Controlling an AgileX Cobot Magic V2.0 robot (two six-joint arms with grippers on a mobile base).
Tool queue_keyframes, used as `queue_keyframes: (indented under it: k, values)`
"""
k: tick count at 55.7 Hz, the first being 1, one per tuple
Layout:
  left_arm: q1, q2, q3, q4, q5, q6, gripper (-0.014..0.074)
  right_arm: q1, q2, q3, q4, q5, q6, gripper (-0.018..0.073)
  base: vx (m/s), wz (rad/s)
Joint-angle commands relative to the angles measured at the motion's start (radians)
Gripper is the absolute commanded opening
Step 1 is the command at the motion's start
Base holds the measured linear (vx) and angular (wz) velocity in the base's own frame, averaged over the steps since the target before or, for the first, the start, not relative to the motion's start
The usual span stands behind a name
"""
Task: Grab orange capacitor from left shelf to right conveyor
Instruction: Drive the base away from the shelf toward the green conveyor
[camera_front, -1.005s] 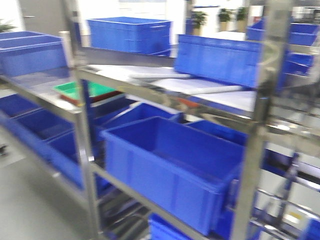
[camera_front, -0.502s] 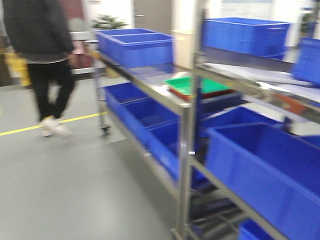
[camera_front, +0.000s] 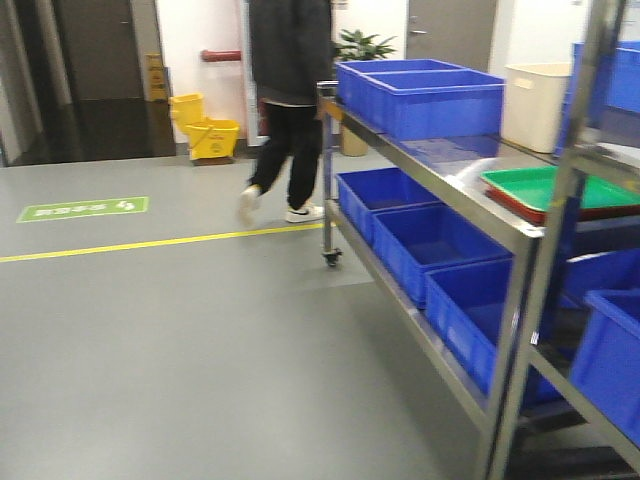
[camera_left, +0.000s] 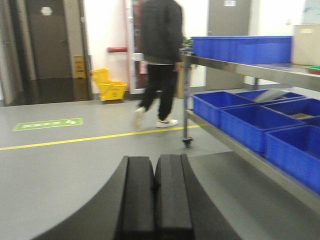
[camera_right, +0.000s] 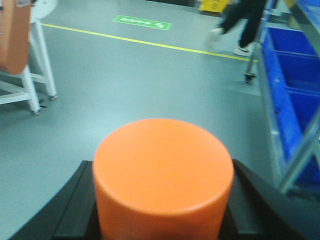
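Note:
The orange capacitor (camera_right: 162, 175), a smooth orange cylinder, sits between the black fingers (camera_right: 75, 205) of my right gripper (camera_right: 162, 220), which is shut on it above the grey floor. My left gripper (camera_left: 155, 200) is shut and empty, its two black pads pressed together, pointing over the floor beside the steel shelf (camera_left: 240, 65). The shelf (camera_front: 450, 180) fills the right side of the front view. Neither gripper shows in the front view. One end of the conveyor is in view at left in the right wrist view.
Blue bins (camera_front: 420, 95) stand on the shelf's top level, more blue bins (camera_front: 430, 240) below, and a green tray (camera_front: 560, 185) at right. A person in black (camera_front: 290, 100) walks by the shelf's far end. A yellow mop bucket (camera_front: 210, 135) stands by the wall. The conveyor's white frame (camera_right: 35, 65) stands at left in the right wrist view.
The front view has swung left: the shelf slid to the right edge, open floor fills the left, and the person now appears near the shelf's far end.

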Motion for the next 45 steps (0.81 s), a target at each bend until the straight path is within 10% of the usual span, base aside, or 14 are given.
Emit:
queue_keyframes:
  k: [1,45]
  values:
    - [-0.004,-0.011,0.032,-0.007,-0.083,-0.001,-0.0006,0.002,0.006,-0.028,-0.015,-0.083,-0.004,0.0344,0.14,0.39]
    - [-0.004,-0.012,0.032,-0.007,-0.083,-0.001,-0.0006,0.002,0.002,-0.028,-0.014,-0.082,-0.004,0.0344,0.24,0.26]
